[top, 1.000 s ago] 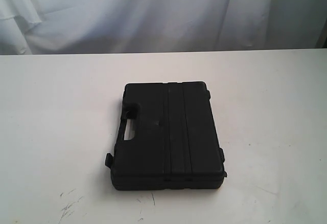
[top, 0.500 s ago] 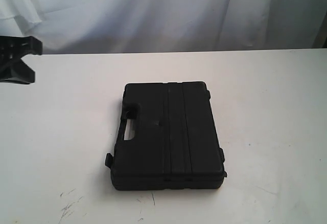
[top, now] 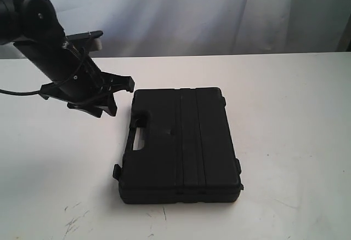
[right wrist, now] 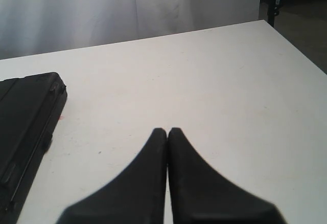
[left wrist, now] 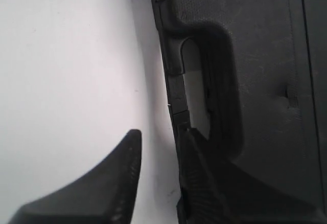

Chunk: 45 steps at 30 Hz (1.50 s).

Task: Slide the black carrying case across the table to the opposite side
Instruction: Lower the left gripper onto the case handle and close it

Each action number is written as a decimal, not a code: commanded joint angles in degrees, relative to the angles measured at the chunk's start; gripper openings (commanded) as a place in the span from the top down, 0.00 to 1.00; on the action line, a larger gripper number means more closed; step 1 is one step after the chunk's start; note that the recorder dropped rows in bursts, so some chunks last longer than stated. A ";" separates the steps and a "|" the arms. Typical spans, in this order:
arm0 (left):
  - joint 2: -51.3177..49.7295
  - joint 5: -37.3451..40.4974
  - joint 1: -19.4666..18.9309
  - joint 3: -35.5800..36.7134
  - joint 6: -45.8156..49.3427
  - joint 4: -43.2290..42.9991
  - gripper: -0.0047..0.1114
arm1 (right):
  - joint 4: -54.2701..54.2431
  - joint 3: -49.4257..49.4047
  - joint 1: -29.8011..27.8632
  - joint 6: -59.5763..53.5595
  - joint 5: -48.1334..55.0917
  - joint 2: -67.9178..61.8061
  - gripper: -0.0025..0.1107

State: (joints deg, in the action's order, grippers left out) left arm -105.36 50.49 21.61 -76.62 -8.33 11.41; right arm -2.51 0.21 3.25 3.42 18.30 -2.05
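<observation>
- Exterior view: the black carrying case [top: 181,144] lies flat about the middle of the worktop [top: 290,97], its handle [top: 134,138] turned toward the left edge. The left gripper [top: 122,96] hangs just beside the case's corner nearest the curtain [top: 181,15], jaws apart, and I cannot tell whether it touches the case. The opposite side is probably the right edge, so the push should come from this handle side.
- Meet the case lower along the handle side, near its middle. A shove at the corner would likely spin it rather than slide it.
- Left wrist view: the jaws stand apart and straddle the case's handle edge, one finger [left wrist: 115,188] over bare worktop and the other [left wrist: 199,188] over the case top. Nothing is clamped. Drop until the outer finger bears on the side wall, not on the thin handle bar, which may flex.
- Keep the push low and level so the case does not tip or ride up.
- Right wrist view: the right gripper [right wrist: 167,130] has its jaws pressed together and holds nothing. It hovers over bare worktop toward the right edge, with a corner of the case well apart from it and a red speck [right wrist: 60,117] beside that corner.
- This gripper may sit in the case's path, so lift it clear and stop the slide short of the right edge.
</observation>
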 commanded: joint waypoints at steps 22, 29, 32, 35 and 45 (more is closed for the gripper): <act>-14.13 -5.43 2.65 -1.08 6.68 8.00 0.57 | 0.57 -0.21 -0.44 -0.01 -0.04 0.31 0.98; -15.86 -5.66 2.65 -1.08 3.93 7.72 0.70 | 0.57 -0.21 -0.44 -0.01 -0.04 0.31 0.98; -15.86 -5.66 2.65 -1.08 3.93 7.50 0.96 | 0.57 -0.21 -0.44 -0.01 -0.04 0.31 0.98; -15.86 -5.66 2.65 -1.08 2.66 6.74 0.96 | 0.57 -0.21 -0.44 -0.01 -0.04 0.31 0.98; -13.78 -3.97 2.34 -0.95 -5.91 -6.26 0.96 | 0.57 -0.21 -0.44 -0.01 -0.04 0.31 0.98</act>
State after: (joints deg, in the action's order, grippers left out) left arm -120.60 45.15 24.15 -77.57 -11.66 10.76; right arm -2.51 0.21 3.25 3.42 18.30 -2.05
